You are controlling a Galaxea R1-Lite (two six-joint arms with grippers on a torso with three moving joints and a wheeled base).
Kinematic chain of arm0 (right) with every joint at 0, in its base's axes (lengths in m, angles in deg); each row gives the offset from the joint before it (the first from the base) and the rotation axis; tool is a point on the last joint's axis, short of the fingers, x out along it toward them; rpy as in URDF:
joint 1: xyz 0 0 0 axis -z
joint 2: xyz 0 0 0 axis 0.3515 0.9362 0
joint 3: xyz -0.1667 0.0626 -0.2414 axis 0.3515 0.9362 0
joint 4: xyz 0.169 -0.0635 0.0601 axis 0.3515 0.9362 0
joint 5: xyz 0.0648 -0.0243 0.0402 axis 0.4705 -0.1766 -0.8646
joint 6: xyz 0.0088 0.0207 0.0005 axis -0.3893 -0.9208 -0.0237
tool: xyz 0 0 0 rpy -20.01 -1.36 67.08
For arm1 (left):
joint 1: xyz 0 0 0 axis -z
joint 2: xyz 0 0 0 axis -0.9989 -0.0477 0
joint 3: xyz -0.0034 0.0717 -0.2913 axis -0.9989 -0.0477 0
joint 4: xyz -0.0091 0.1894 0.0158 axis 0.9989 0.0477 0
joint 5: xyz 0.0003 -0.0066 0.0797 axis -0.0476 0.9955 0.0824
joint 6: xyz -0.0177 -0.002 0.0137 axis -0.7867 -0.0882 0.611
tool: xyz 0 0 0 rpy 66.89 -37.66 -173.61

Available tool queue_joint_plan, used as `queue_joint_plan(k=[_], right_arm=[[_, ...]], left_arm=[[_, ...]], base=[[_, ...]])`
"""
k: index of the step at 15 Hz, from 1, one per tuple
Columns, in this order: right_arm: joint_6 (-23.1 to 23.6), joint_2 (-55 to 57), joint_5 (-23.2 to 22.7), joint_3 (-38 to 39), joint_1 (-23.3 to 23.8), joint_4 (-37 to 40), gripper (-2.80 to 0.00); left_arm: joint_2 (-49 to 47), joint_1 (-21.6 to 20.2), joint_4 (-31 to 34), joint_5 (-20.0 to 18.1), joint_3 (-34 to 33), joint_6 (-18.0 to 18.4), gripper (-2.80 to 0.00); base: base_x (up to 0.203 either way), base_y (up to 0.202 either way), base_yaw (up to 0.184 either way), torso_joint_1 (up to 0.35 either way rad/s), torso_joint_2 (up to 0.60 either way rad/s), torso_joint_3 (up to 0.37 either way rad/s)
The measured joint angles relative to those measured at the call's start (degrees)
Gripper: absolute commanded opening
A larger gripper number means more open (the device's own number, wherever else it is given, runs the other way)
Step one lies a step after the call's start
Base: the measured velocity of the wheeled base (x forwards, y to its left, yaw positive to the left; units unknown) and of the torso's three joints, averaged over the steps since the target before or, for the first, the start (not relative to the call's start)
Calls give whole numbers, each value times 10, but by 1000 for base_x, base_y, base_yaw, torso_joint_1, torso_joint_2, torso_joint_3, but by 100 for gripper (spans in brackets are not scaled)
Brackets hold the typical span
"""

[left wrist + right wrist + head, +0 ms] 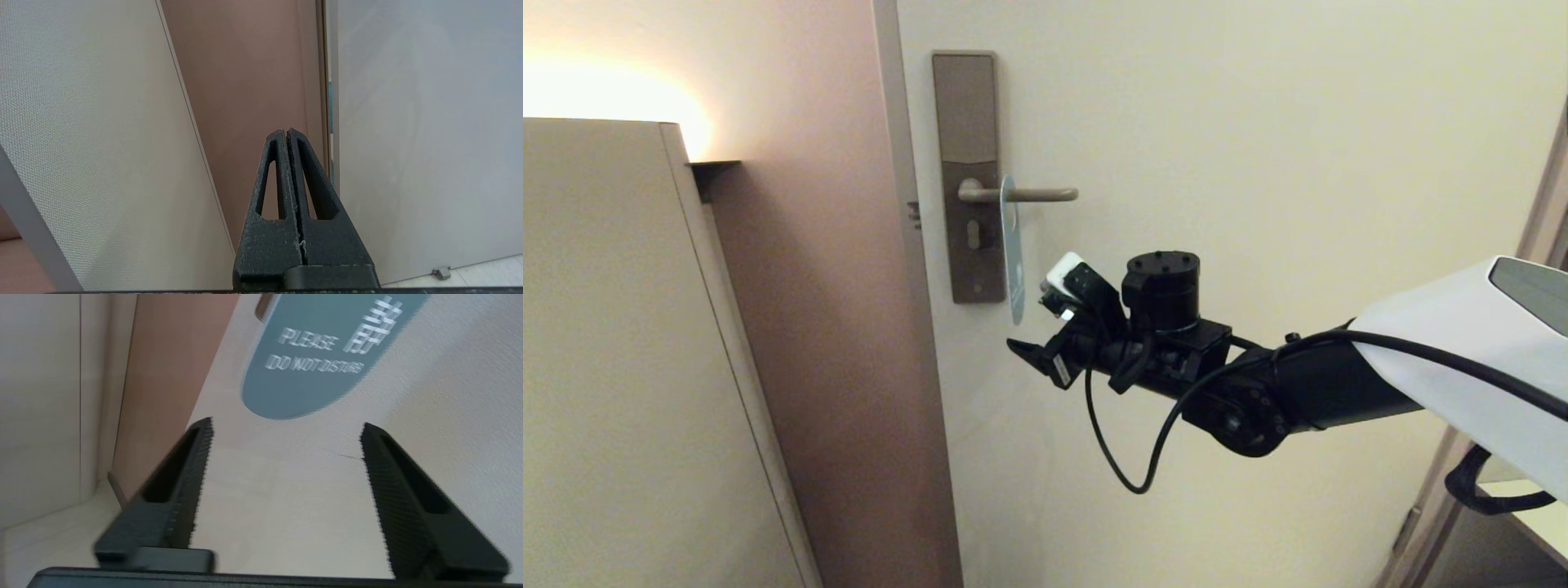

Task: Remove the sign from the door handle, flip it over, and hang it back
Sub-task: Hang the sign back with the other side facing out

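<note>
Head view, left to right. A tall beige cabinet panel [621, 351] fills the left side, lit from behind by a warm glow on the pinkish-brown wall [809, 245]. Next stands the cream door [1258, 122], whose near edge carries a tall bronze-grey lock plate [965, 106]. The door handle [1045, 194], a slim horizontal lever, projects rightward from this plate. The sign [1013, 261] hangs from the lever by its hole, close to the plate, seen nearly edge-on and dangling downward; its blue face with white lettering, "PLEASE DO NOT DISTURB", shows in the right wrist view [322, 355]. Just below and right of the sign's lower end is the right gripper [1033, 322], reaching in from the right on its black arm; its jaws stand wide apart, holding nothing, with the sign's rounded lower end clear of the fingertips [202, 433]. The left gripper [286, 132], outside the head view, has its fingers pressed together on nothing, pointed toward the wall strip between cabinet panel and door.
</note>
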Motion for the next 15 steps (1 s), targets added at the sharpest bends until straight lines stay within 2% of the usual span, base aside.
queue_joint_plan(k=[6,15], right_arm=[[-10,-26,0,-1,20,0,0],[-18,-26,-2,-47,23,-21,0]], left_arm=[[0,0,0,0,0,0,-280],[0,0,0,0,0,0,-280]], base=[[0,0,0,0,0,0],[0,0,0,0,0,0]])
